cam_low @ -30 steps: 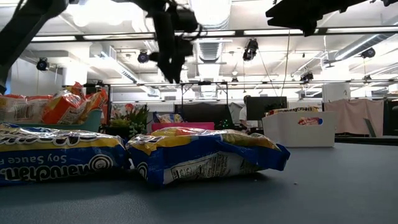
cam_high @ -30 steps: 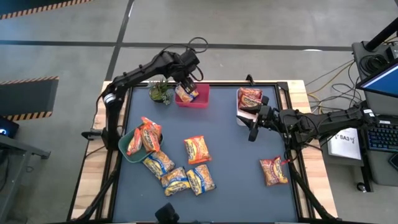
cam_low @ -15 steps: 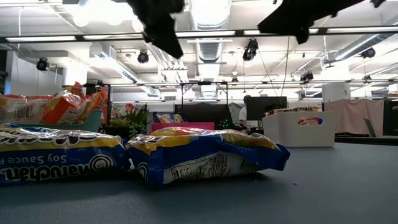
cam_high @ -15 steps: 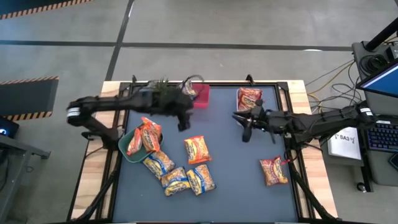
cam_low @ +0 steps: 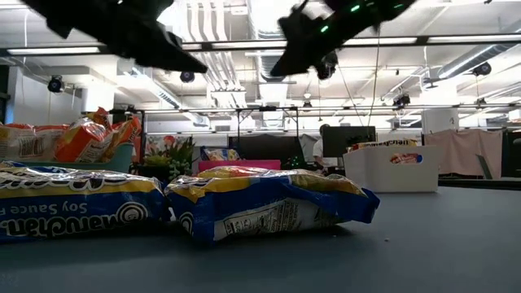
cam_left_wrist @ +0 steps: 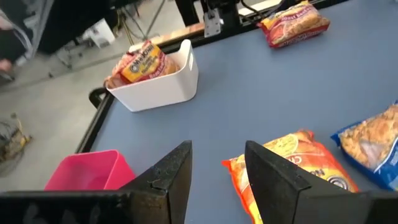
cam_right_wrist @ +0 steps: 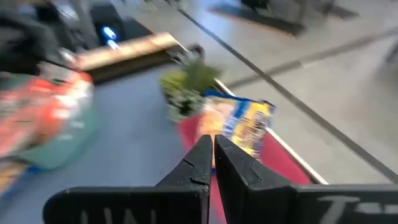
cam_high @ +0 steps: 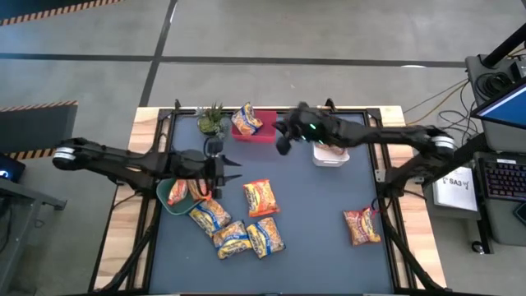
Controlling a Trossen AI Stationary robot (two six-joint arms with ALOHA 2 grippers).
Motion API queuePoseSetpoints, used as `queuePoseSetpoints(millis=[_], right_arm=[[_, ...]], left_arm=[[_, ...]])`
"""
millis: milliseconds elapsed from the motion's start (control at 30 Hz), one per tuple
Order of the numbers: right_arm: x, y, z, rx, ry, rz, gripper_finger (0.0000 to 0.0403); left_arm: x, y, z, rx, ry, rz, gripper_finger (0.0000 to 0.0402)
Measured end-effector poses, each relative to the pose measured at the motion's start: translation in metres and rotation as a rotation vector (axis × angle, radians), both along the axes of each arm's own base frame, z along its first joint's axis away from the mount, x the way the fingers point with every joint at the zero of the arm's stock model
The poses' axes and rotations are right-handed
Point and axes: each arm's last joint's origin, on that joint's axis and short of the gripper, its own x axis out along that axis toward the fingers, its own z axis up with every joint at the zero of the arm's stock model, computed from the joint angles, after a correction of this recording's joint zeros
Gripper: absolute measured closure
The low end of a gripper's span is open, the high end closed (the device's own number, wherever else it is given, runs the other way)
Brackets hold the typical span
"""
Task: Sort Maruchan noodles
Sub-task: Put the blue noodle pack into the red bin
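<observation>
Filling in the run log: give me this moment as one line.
left gripper: open, empty, above orange packet | right gripper: shut, empty, near pink bin | white bin: holds red packets

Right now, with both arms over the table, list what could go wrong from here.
1. The right gripper is shut and empty, close to the pink bin, where a yellow-and-blue packet sticks up over the rim. A low pass could knock it out.
2. The left gripper is open between the green bowl and the lone orange packet. Coming down off-centre could push the packet away.
3. The two grippers are close together mid-table, so their paths may cross.
</observation>
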Motion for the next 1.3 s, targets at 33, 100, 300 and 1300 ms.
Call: queuePoseSetpoints(millis=[33,100,300,1300], right_arm=[[0.007,-0.011,-0.001,0.007,0.031,-0.021,0.0394],[0.021,-0.036,-0.005,0.027,0.077,-0.072,0.0394],[0.049,-0.097,-0.033,0.114,0.202,-0.178,0.0394],[0.113,-0.161,-0.025,0.153,0.258,0.079,0.0393]], left_arm=[[-0.004,0.0,-0.003,0.013,-0.012,-0.004,0.027],[-0.012,0.001,-0.007,0.037,-0.021,-0.012,0.027],[-0.03,0.002,-0.001,0.043,-0.08,-0.01,0.027],[-0.087,0.004,0.013,-0.066,-0.095,0.029,0.0277]])
